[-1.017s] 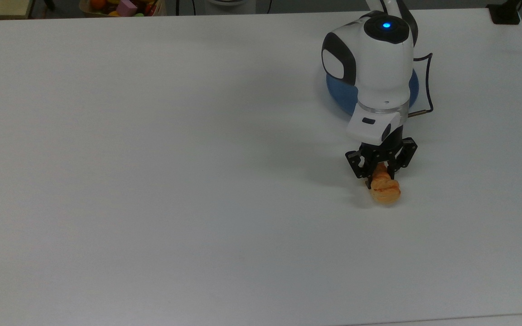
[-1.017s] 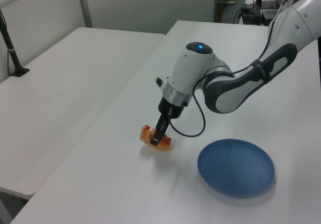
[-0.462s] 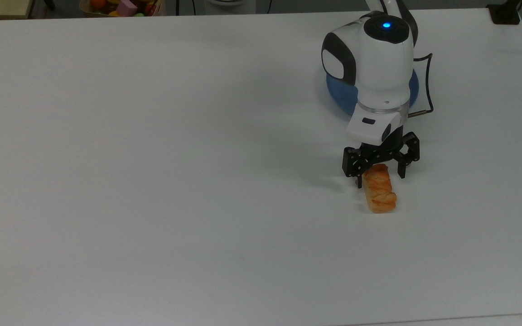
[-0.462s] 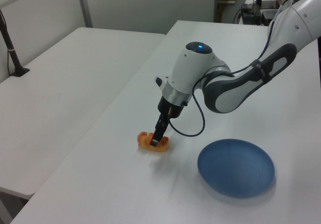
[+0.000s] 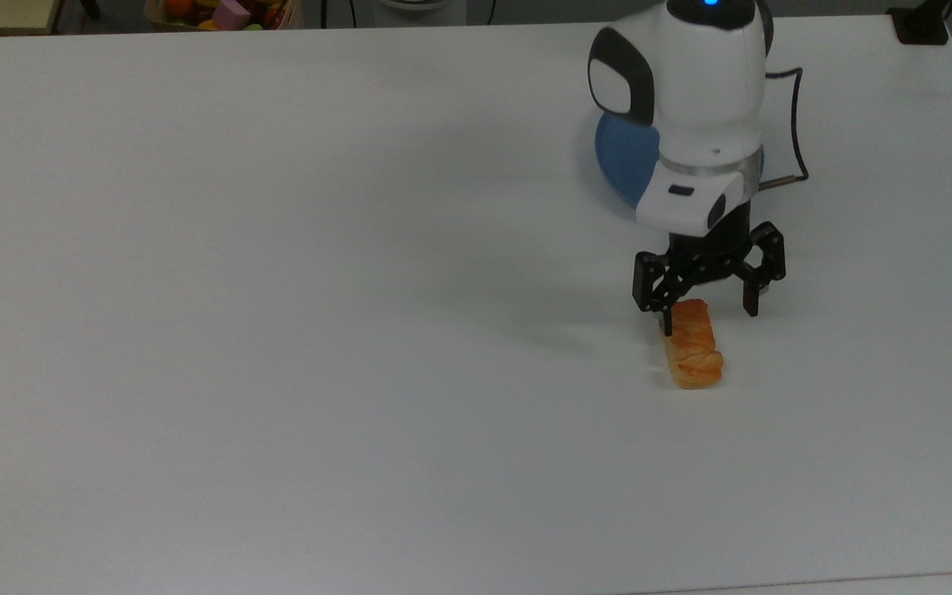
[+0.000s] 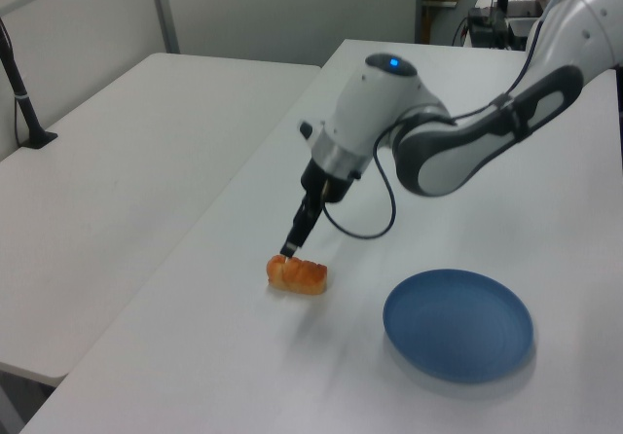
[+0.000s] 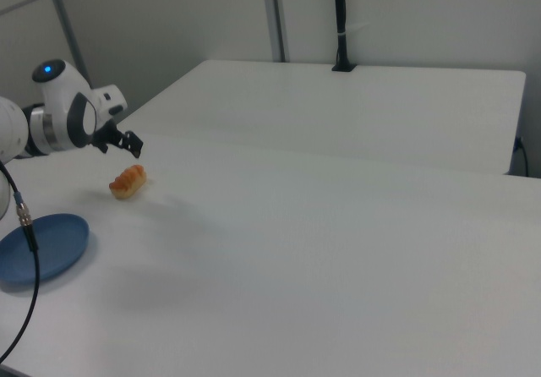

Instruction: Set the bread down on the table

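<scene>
Your bread [image 5: 693, 345] lies flat on the table [image 5: 278, 330], braided top up, long axis running up-down in the top view; in the left view [image 6: 298, 274] it sits to the left view's left of the blue plate [image 6: 458, 324], well apart from it. The gripper [image 5: 707, 312] hangs just above the bread's upper end in the top view, fingers spread wide and holding nothing — one fingertip [image 5: 667, 321] shows beside the bread's corner, the other [image 5: 753, 302] off to the top view's right. In the right view the gripper [image 7: 127, 144] is clear above the bread [image 7: 128, 182]. Containers: the blue plate is bare in the left view and in the right view [image 7: 40, 246]; in the top view its rim [image 5: 616, 157] peeks out from behind the arm's wrist housing. A bin [image 5: 224, 13] at the top view's upper edge, off the table, holds mixed coloured items — an orange piece and a pink block among them.
</scene>
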You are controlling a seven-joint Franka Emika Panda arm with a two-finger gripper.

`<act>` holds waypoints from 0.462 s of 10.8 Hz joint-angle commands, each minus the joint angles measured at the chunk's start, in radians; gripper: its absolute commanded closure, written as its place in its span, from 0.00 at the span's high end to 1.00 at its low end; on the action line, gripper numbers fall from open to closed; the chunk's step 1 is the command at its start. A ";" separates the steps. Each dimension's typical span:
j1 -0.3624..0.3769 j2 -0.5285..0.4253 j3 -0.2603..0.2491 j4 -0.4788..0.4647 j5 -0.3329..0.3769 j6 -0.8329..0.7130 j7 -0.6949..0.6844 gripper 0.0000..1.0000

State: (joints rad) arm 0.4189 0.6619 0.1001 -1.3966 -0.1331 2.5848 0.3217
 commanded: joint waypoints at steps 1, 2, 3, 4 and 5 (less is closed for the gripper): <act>-0.044 -0.210 -0.013 -0.137 -0.003 -0.142 -0.021 1.00; -0.072 -0.258 -0.013 -0.136 -0.003 -0.247 -0.033 1.00; -0.097 -0.303 -0.011 -0.137 0.001 -0.340 -0.071 1.00; -0.123 -0.347 -0.011 -0.137 0.004 -0.421 -0.099 1.00; -0.155 -0.388 -0.011 -0.139 0.009 -0.496 -0.122 1.00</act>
State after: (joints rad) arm 0.3146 0.4034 0.0926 -1.4610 -0.1330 2.2235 0.2621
